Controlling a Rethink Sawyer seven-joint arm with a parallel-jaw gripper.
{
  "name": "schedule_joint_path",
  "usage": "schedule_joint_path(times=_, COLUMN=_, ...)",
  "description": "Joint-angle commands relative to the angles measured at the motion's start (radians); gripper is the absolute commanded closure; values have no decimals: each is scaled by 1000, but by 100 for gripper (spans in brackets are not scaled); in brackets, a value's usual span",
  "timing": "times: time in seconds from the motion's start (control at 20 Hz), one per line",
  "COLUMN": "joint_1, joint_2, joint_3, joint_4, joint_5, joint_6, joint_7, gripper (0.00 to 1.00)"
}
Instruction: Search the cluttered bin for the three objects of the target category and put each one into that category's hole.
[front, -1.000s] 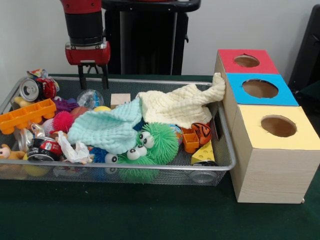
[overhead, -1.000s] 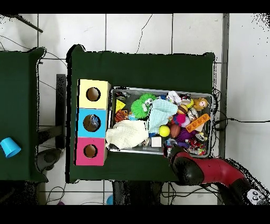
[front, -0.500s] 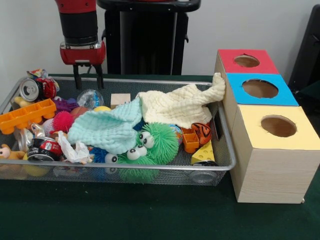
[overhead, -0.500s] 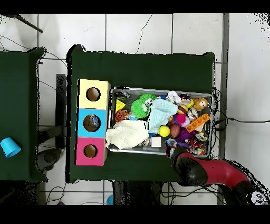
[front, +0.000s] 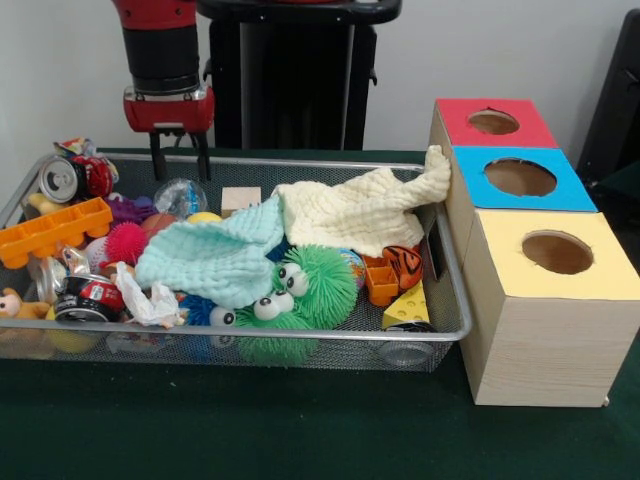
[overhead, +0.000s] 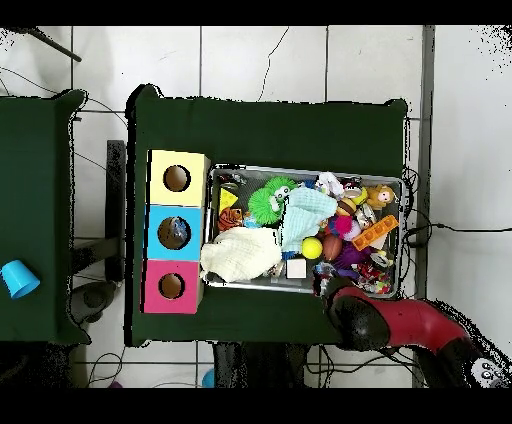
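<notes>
Wire bin (front: 452, 262) on green desk (front: 300, 430) crammed with toys, mint cloth (front: 215, 258), cream cloth (front: 355, 210) draped toward red-, blue-, yellow-topped hole boxes (front: 520, 180); claw (front: 180, 160) empty, prongs apart, over bin's far rim.

The wire bin (front: 445, 255) is packed edge to edge with toys. A mint cloth (front: 215, 258) and a cream cloth (front: 355, 212) cover its middle, the cream one draped over the rim against the box (front: 540, 300). Above the bin is clear, except for the gripper (front: 180, 160) at its far rim.
</notes>
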Motion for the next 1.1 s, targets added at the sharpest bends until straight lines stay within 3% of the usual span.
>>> schedule_joint_path(times=0.05, joint_1=73, joint_2=65, joint_3=-22, joint_4=-146, joint_5=-22, joint_6=15, joint_7=44, gripper=0)
schedule_joint_path(times=0.65, joint_1=114, joint_2=133, joint_3=-65, joint_4=-208, joint_5=-31, joint_6=-41, joint_7=58, gripper=0)
schedule_joint_path(times=1.1, joint_1=33, joint_2=157, joint_3=-8, joint_4=-196, joint_5=-78, joint_6=-37, joint_7=-37, gripper=0)
